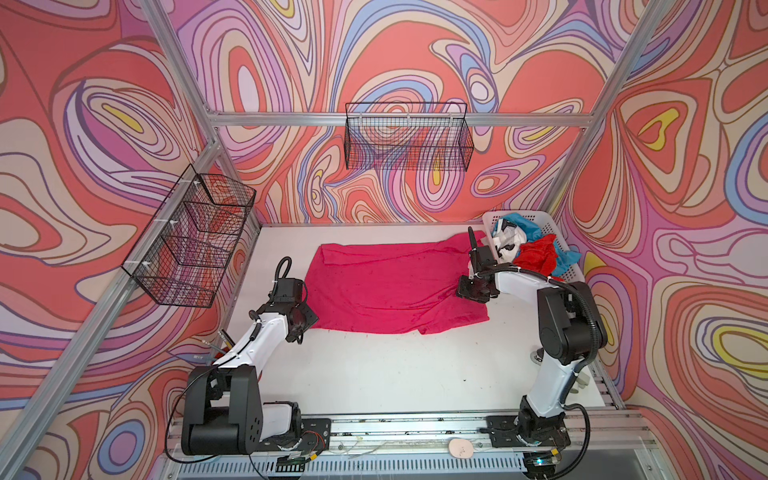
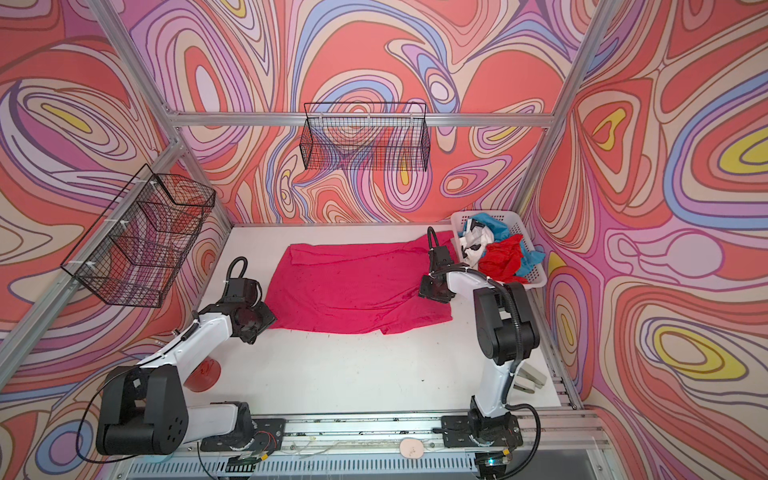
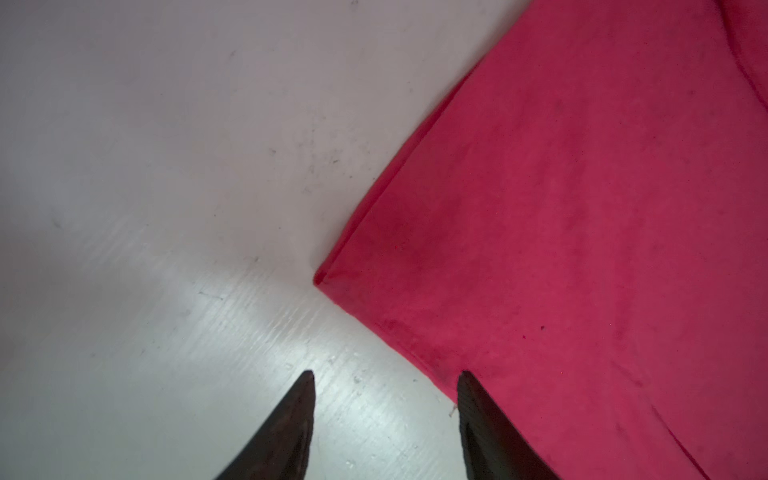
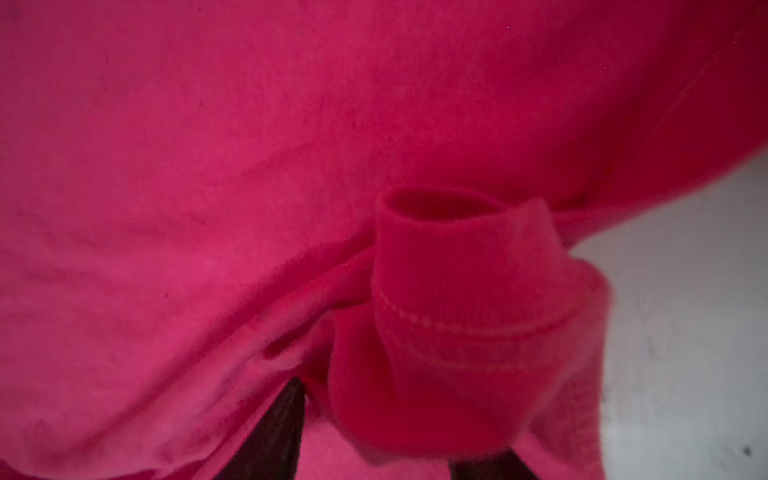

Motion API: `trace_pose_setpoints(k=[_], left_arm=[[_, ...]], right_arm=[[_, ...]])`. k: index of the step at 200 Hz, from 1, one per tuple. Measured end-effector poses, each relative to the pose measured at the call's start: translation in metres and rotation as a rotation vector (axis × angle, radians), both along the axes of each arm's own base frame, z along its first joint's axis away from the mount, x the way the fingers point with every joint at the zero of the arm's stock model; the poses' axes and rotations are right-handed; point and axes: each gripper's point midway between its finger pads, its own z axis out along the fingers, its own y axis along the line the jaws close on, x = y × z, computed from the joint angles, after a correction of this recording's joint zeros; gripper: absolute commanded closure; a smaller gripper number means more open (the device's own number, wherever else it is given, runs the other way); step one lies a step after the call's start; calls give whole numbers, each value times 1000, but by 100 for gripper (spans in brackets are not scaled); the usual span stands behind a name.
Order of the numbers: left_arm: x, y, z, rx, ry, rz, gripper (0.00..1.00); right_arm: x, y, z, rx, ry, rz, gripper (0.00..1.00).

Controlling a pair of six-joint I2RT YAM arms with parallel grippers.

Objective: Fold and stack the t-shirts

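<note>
shirt (image 1: 386, 286): flat mid-table (image 1: 374, 374); soft, light, limp | left gripper (image 3: 386, 374): jaws spread, empty, by shirt corner | right gripper (image 4: 386, 424): apparently pinching bunched hem, view too close | hold: corners, hems, both layers

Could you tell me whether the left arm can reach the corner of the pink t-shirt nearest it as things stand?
Probably yes: the left arm hangs just beside that corner of the pink t-shirt, jaws apart, with only bare table between.
</note>
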Motion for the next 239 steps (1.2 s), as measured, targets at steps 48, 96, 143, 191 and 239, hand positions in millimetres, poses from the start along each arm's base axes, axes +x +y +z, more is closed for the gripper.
trace_pose_setpoints(k=[48, 96, 143, 191, 239], left_arm=[[-2, 6, -22, 26, 57, 17, 51], [13, 9, -33, 37, 51, 23, 64], [26, 9, -34, 28, 24, 22, 89], [20, 6, -23, 12, -1, 21, 100], [24, 6, 37, 11, -142, 21, 100]], right_arm=[[-54, -8, 67, 40, -85, -7, 40], [-97, -43, 20, 16, 57, -112, 40], [-94, -43, -14, 34, 112, -131, 39], [-77, -39, -15, 61, 54, -128, 82], [-95, -35, 8, 99, 58, -146, 100]])
